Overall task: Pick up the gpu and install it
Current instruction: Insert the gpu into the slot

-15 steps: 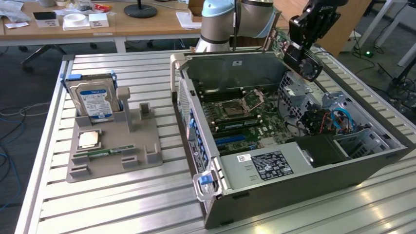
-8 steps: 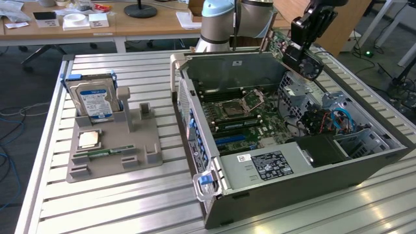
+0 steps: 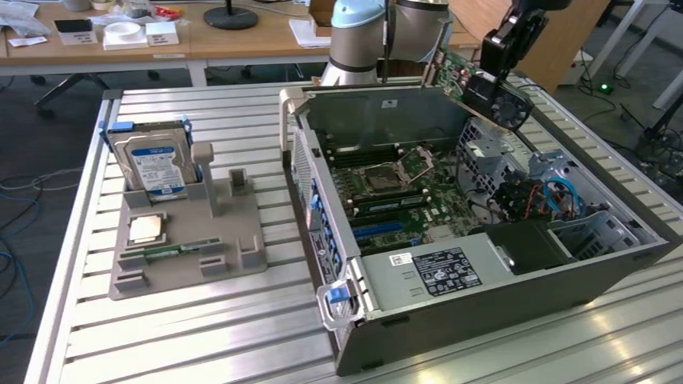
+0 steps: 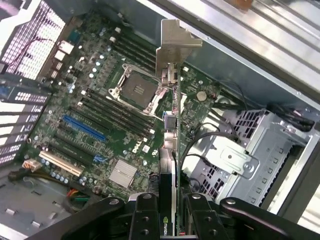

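My gripper (image 3: 500,50) is shut on the gpu (image 3: 485,90), a card with a black face and a round fan, held tilted in the air above the far right corner of the open computer case (image 3: 481,280). In the wrist view the gpu (image 4: 170,150) is edge-on between my fingers (image 4: 145,215), its silver end bracket (image 4: 176,42) pointing away from me. It hangs over the green motherboard (image 4: 100,115), next to the CPU socket (image 4: 136,90), and touches nothing below it.
A grey fixture (image 3: 187,240) on the exterior view's left holds a hard drive (image 3: 155,164), a CPU (image 3: 146,230) and a RAM stick (image 3: 171,250). Inside the case, a metal drive cage (image 4: 245,155) and cables lie beside the motherboard. The slatted metal table (image 3: 192,336) surrounds the case.
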`<state>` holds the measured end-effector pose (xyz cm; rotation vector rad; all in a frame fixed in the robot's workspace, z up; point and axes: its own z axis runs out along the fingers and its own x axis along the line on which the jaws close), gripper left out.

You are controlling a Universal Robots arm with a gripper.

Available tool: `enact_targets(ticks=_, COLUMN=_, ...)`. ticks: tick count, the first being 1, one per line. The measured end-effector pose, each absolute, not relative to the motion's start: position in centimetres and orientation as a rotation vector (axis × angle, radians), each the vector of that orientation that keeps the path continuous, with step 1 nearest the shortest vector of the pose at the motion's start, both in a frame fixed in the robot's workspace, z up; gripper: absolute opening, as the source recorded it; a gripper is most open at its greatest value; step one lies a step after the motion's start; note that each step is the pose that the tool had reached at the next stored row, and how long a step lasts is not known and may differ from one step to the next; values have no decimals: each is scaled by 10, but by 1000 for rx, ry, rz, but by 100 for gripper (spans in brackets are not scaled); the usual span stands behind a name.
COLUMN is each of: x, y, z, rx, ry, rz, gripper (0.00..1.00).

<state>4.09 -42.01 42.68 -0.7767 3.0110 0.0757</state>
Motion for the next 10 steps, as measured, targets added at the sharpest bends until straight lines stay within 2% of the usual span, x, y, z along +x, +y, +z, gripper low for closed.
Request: enact_targets(ticks=10, x=41, y=-420, z=427, rx=-859, ry=2990, rz=77, gripper=26)
